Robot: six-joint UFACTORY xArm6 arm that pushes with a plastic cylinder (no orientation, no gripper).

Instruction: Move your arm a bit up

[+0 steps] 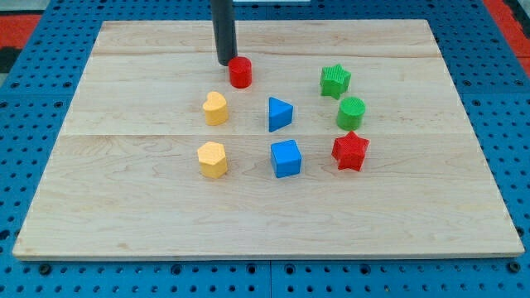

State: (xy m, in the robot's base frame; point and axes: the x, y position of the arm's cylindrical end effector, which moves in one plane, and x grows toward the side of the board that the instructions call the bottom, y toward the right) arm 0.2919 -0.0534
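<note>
My tip [226, 63] rests on the wooden board [124, 165] near the view's top, just left of the red cylinder [240, 72] and almost touching it. Below it sit the yellow heart block [215, 108] and the yellow hexagonal block [212, 159]. The blue triangular block [279, 113] and the blue cube [286, 158] stand in the middle. To the right are the green star [334, 80], the green cylinder [350, 112] and the red star [349, 151].
The board lies on a blue pegboard table [33, 91] that shows on all sides. The rod comes down from the view's top edge.
</note>
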